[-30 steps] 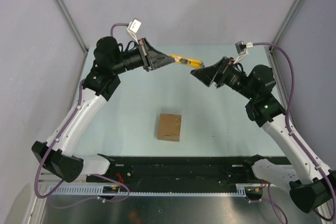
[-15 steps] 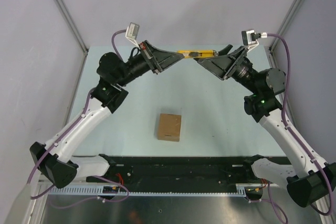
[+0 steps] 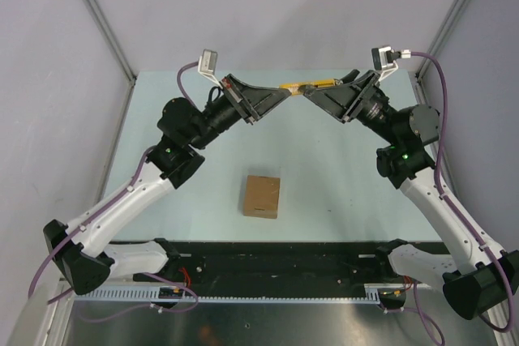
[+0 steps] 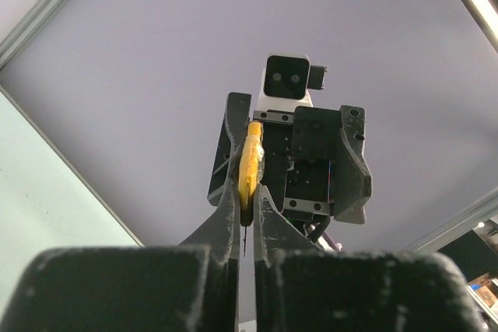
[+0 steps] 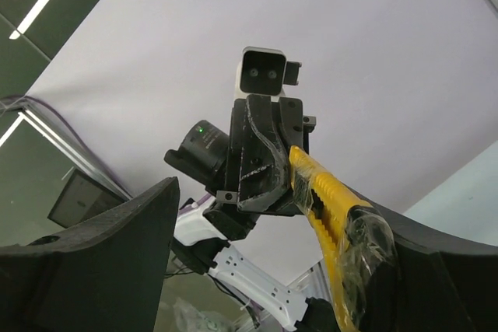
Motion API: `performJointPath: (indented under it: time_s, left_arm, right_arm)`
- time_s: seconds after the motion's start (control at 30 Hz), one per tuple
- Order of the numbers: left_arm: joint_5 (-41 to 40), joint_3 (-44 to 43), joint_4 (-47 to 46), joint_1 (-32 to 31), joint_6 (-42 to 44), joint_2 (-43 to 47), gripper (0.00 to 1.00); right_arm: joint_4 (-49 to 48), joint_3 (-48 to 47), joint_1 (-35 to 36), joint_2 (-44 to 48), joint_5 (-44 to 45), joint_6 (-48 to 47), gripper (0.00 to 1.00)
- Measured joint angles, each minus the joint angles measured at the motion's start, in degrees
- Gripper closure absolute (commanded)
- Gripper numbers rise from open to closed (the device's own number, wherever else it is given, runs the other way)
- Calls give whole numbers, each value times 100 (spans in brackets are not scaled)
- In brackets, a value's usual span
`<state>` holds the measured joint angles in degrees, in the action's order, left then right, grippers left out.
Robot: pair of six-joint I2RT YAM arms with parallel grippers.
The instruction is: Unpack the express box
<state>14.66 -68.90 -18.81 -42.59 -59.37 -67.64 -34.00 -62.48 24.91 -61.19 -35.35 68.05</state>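
The express box (image 3: 262, 196), a small brown cardboard cube, rests flaps-down on the pale table in front of both arm bases. Both arms are raised far above and behind it. My left gripper (image 3: 284, 92) (image 4: 247, 184) is shut on the blade end of a yellow-and-black utility knife (image 3: 308, 83) (image 4: 250, 157) (image 5: 327, 200). My right gripper (image 3: 324, 88) (image 5: 276, 227) faces it, jaws open around the knife's other end. The knife's tape-wrapped handle lies against one right finger (image 5: 436, 270); the other finger (image 5: 93, 254) stands well apart from it.
Grey walls with metal corner posts (image 3: 97, 14) enclose the table on three sides. A black base rail (image 3: 276, 257) runs along the near edge. Each wrist camera sees the other gripper's white camera head (image 4: 285, 77) (image 5: 261, 71) close ahead.
Both arms lifted and closed in on each other at the back. The knife's free end now lies inside the right jaws, which have narrowed a little. The box has not moved.
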Motion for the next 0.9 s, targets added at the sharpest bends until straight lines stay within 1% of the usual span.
performJointPath:
  time_s: [0.17,0.2,0.27,0.3,0.37,0.47,0.7,0.9]
  left_arm:
    - [-212,37,-9,-101,33,-4,100]
    - [-247,50,-9,-114,39,-4,100]
    - [-262,57,-9,-120,46,-9,100]
    - [-264,59,-13,-127,48,-9,100]
    - [-264,59,-20,-138,48,-9,100]
    - [-278,122,-61,-155,46,4,100]
    - [-385,291,-90,-181,42,66,100]
    - [-444,365,-127,-210,42,92,100]
  right_arm:
    - [203,-11,0,0,37,-149,34]
    - [295,-28,0,-2,42,-216,39]
    - [442,-48,4,-2,52,-310,43]
    - [533,-70,7,-4,57,-356,47]
    - [664,-103,9,-11,59,-442,50]
    - [824,-120,11,-11,63,-553,51]
    - [1152,-122,11,-20,92,-774,49]
    - [1296,-184,11,-22,103,-870,50]
